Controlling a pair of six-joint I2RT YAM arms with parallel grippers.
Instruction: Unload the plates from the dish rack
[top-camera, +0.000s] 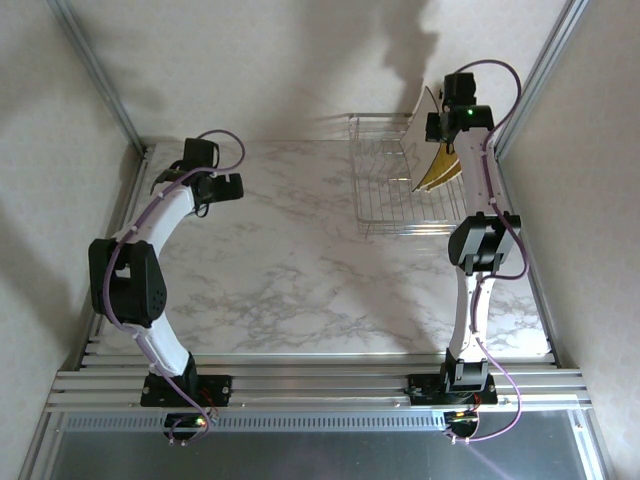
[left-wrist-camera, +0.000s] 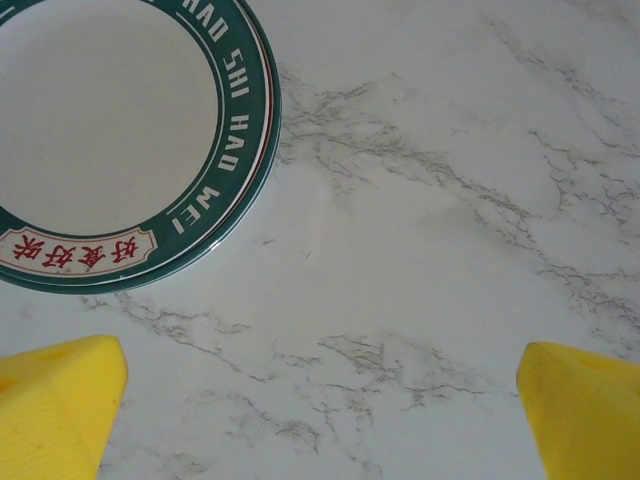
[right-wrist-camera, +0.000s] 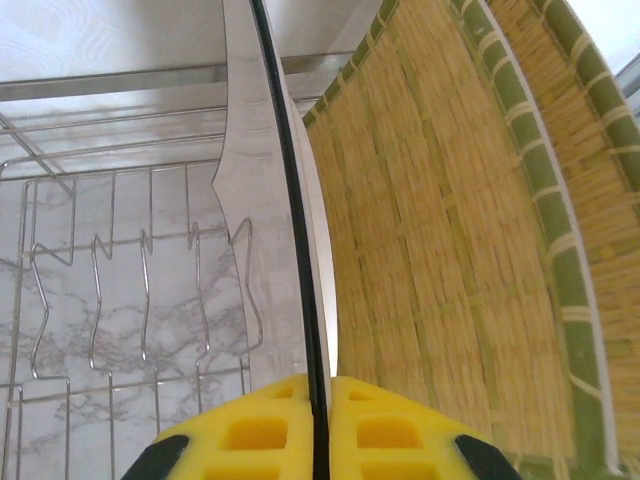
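white plate (right-wrist-camera: 430, 250), rim inside right gripper (right-wrist-camera: 318, 415)

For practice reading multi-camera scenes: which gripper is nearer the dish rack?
Right. The right gripper is at the dish rack's right side, shut on the edge of a plate. The left gripper hangs open across the table to the left, near round green-rimmed plates.

— Where did the top camera sit?
— High behind the near edge of the counter (top-camera: 300, 290), looking down over all of it.
— And the wrist ones?
— The left faced straight down, close over the counter, a round plate (left-wrist-camera: 120, 140) at its frame's top left. The right sat tight against a plate (right-wrist-camera: 285, 200), edge-on, facing the rack (right-wrist-camera: 100, 260) at the far right corner; the top view shared that rack.
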